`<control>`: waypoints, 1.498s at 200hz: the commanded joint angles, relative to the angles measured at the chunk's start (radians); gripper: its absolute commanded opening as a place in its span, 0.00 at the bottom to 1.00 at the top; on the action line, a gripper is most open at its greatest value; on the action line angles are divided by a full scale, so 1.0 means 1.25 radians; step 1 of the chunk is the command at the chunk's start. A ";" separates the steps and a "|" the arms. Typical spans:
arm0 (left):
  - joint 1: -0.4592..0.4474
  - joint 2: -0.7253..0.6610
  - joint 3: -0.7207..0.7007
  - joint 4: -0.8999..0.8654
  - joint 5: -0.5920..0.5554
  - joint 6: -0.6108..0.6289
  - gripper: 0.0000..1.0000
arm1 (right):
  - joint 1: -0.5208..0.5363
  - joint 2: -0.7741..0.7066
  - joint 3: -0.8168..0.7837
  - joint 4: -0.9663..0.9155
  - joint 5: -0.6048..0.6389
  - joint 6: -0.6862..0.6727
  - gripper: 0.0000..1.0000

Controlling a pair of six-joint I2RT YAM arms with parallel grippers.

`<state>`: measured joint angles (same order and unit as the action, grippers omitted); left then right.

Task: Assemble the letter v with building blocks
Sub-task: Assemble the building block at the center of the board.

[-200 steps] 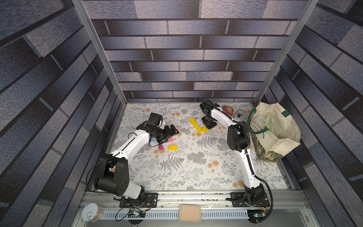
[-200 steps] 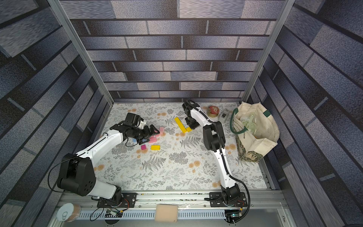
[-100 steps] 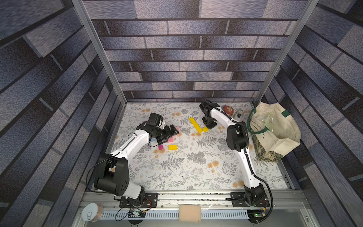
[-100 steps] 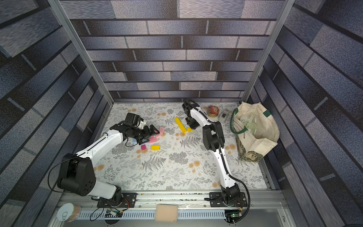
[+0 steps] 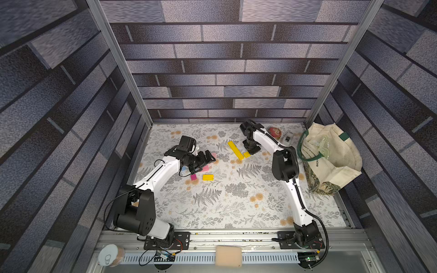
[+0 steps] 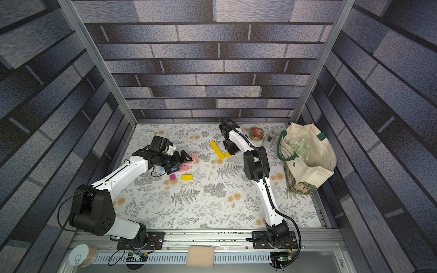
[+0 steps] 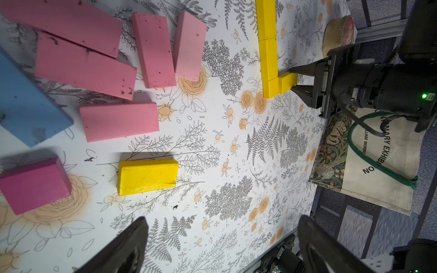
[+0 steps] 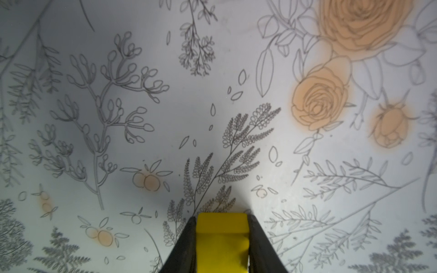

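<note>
Right fingers (image 8: 189, 236) were pinching a short yellow block (image 8: 222, 236) from both sides, low against the flower-printed desk (image 5: 236, 201). In both top views that block touched the near end of a yellow row (image 5: 235, 149) of bricks laid end to end. The row ran from 11 o'clock to 5 o'clock across the far middle of the desk, and the block branched off its near end toward 2 o'clock. Left fingers (image 7: 127, 243) were spread wide with nothing between them, hanging above the desk at 9 o'clock of the row. Near them lay several pink blocks (image 7: 119, 121), flat and at mixed angles, some touching, with a blue block (image 7: 26, 104) beside them. A loose yellow block (image 5: 208, 177) lay apart at 6 o'clock of that cluster, and a magenta cube (image 5: 193, 177) sat just at its 9 o'clock. At 2 o'clock of the row stood a round tin (image 5: 274, 132) and a white-grey box (image 5: 288, 139), near a tote bag (image 5: 331, 153) at the desk's 3 o'clock edge.
</note>
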<state>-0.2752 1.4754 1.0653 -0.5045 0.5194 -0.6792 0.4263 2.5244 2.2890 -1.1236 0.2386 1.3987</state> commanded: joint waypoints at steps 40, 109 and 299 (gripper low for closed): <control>-0.005 -0.022 0.025 -0.019 0.004 0.023 1.00 | 0.009 0.037 0.014 -0.025 -0.008 0.008 0.34; -0.006 -0.026 0.027 -0.025 0.000 0.027 1.00 | 0.010 0.043 0.018 -0.025 -0.019 0.014 0.37; -0.010 -0.029 0.029 -0.028 -0.002 0.030 1.00 | 0.024 0.045 0.011 -0.014 -0.036 0.022 0.35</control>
<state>-0.2817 1.4746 1.0691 -0.5102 0.5194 -0.6678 0.4408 2.5355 2.3051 -1.1217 0.2348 1.4063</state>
